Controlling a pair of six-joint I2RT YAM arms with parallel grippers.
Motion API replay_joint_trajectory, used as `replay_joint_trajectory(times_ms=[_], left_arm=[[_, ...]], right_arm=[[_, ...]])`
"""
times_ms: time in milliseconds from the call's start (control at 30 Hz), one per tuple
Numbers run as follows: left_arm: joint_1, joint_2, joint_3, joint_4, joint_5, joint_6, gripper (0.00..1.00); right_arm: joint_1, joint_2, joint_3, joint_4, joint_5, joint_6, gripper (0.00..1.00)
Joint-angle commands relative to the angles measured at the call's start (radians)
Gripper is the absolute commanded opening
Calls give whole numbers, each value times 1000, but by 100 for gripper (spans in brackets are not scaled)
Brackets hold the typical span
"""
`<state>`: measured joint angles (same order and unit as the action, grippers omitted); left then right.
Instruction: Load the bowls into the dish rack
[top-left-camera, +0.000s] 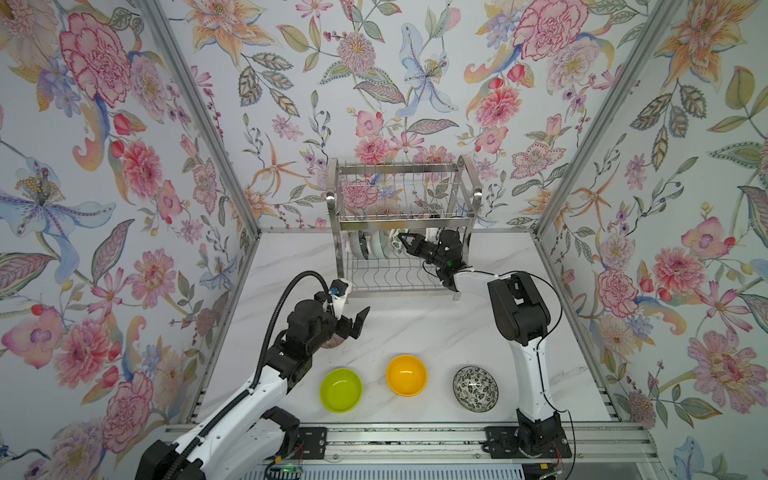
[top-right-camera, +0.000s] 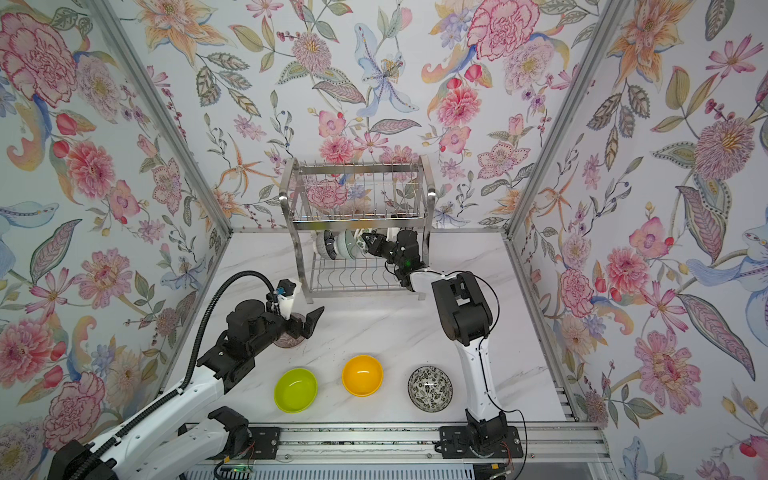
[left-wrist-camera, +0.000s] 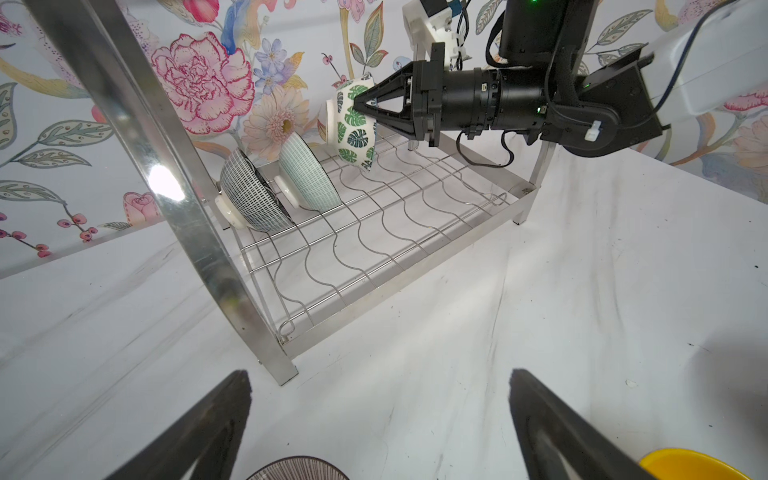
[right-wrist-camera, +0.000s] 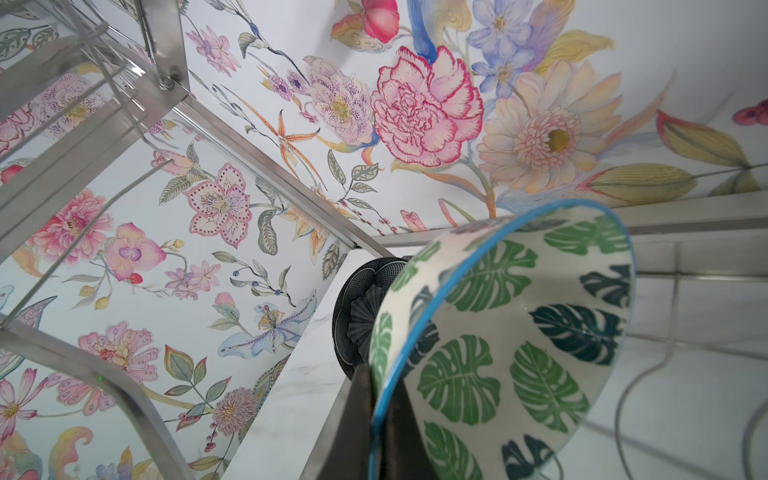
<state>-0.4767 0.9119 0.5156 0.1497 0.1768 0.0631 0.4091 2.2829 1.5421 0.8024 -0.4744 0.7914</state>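
The steel dish rack (top-left-camera: 405, 224) stands at the back of the table. On its lower tier lean a dark navy bowl (left-wrist-camera: 251, 195) and a pale mint bowl (left-wrist-camera: 307, 174). My right gripper (left-wrist-camera: 357, 104) is shut on the rim of the green-leaf bowl (right-wrist-camera: 519, 332), holding it on edge just above the wires beside the mint one. My left gripper (top-left-camera: 357, 322) hangs open over the pinkish-brown ribbed bowl (left-wrist-camera: 297, 469), holding nothing. Lime green (top-left-camera: 340, 390), orange-yellow (top-left-camera: 406, 375) and black-and-white floral (top-left-camera: 475, 388) bowls sit in a row near the front.
Floral walls close in the left, back and right sides. An aluminium rail (top-left-camera: 415, 436) carrying both arm bases runs along the front edge. The rack's front left post (left-wrist-camera: 187, 199) stands close to my left gripper.
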Motion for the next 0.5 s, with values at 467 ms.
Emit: replay_joint_trajectory(times_ms=[467], left_arm=[[9,13,14,11,20,3,99]], right_arm=[[-16,79,99,47,-78,33,0]])
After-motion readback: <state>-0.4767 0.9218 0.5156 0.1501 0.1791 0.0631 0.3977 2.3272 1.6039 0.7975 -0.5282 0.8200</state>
